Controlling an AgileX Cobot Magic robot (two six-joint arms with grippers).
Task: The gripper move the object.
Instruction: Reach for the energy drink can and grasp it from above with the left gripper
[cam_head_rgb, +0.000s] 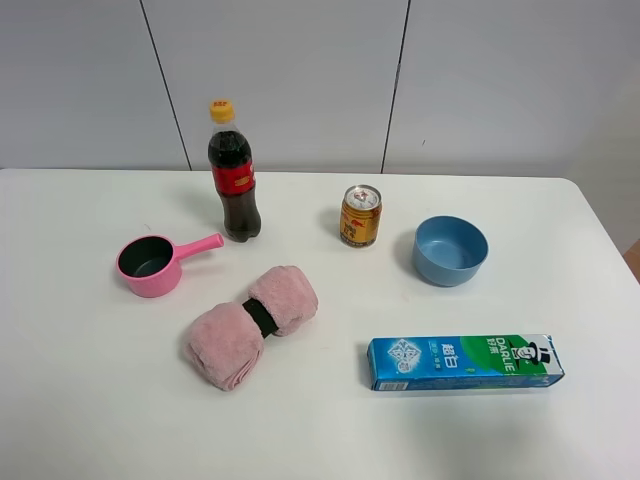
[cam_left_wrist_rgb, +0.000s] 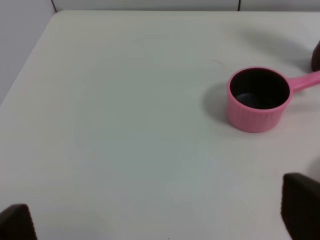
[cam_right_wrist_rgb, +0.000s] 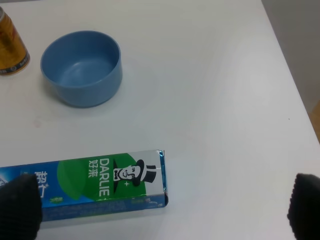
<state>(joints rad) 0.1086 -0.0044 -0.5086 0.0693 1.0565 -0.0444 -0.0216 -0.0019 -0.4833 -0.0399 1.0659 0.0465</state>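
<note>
The gold-and-red drink can stands upright at the middle back of the white table, between the cola bottle and the blue bowl. Its edge also shows in the right wrist view. Neither arm shows in the exterior high view. My left gripper is open and empty above bare table, with the pink pot ahead of it. My right gripper is open and empty, one fingertip over the toothpaste box, well short of the can.
A cola bottle with a yellow cap stands left of the can. A blue bowl sits to its right. A pink pot, a rolled pink towel and a toothpaste box lie nearer the front.
</note>
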